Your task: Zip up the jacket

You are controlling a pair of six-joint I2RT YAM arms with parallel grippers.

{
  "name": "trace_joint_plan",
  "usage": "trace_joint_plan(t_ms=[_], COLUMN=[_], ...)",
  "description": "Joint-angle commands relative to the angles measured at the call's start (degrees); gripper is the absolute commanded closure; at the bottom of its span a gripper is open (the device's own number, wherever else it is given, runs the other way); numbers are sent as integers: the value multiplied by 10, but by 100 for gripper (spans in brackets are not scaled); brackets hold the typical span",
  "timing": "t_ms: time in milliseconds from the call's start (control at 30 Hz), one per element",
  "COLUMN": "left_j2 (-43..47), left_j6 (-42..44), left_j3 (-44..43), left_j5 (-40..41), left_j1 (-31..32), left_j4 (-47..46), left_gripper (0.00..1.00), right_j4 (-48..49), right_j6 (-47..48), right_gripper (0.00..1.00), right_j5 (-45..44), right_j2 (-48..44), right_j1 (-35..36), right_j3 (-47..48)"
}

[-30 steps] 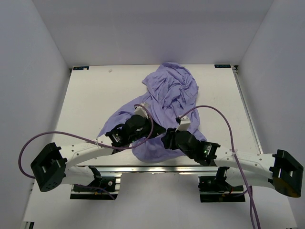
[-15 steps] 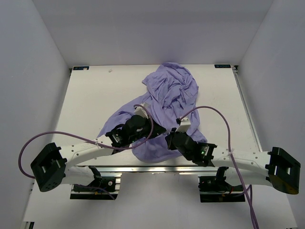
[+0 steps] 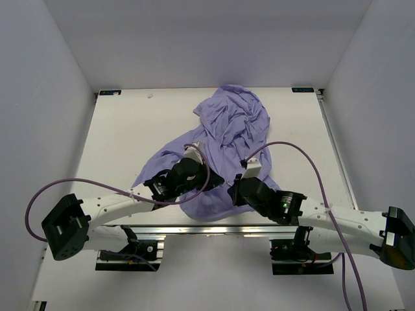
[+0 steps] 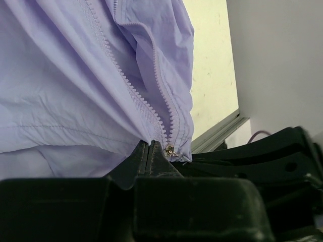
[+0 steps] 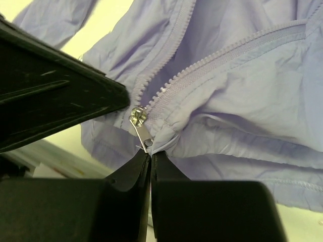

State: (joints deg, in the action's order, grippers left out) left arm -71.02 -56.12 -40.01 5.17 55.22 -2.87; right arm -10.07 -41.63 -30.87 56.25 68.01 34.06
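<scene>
1. Top external view, counted: one jacket (image 3: 230, 129), one bench (image 3: 123, 129), two arms, two grippers (and two purple cables (image 3: 305, 155), one looping off each arm).
2. The jacket lies crumpled on the middle of the bench, running from near the far edge down to the near edge. Its hem sits between the two arm bases.
3. Bare bench spreads wide to the left and right of the fabric. Walls (image 3: 39, 97) close in three sides.
4. The left arm (image 3: 110, 206) and right arm (image 3: 337, 220) stretch low and inward from the outer corners. Their wrists meet at the near hem, just beside each other.
5. The left gripper (image 4: 150, 145) is closed, pinching the hem just beside the zipper's bottom end.
6. The right gripper (image 5: 150, 154) is closed on the zipper pull (image 5: 141, 128). The slider sits at the bottom, and the two rows of teeth spread apart above it.
</scene>
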Motion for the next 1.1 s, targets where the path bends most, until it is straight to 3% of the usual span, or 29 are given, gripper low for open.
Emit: trace_joint_plan(t_ms=[0, 367, 633, 767, 933, 1067], left_j2=[12, 16, 33, 32, 32, 31], left_j6=[44, 83, 83, 81, 80, 80], left_j3=[-12, -28, -23, -21, -19, -17], left_j5=[-9, 0, 6, 4, 5, 5], left_j1=[5, 23, 23, 25, 27, 29], left_j4=[16, 49, 43, 38, 37, 34], left_gripper=[100, 100, 100, 100, 100, 100], right_j4=[-71, -180, -95, -75, -73, -74], right_j6=[19, 28, 6, 8, -2, -9], right_gripper=[100, 100, 99, 91, 97, 84], right_j5=[28, 62, 108, 121, 127, 135], right_j2=[-12, 39, 53, 62, 70, 64], right_j1=[3, -16, -17, -17, -17, -17], right_j3=[43, 104, 78, 81, 79, 79])
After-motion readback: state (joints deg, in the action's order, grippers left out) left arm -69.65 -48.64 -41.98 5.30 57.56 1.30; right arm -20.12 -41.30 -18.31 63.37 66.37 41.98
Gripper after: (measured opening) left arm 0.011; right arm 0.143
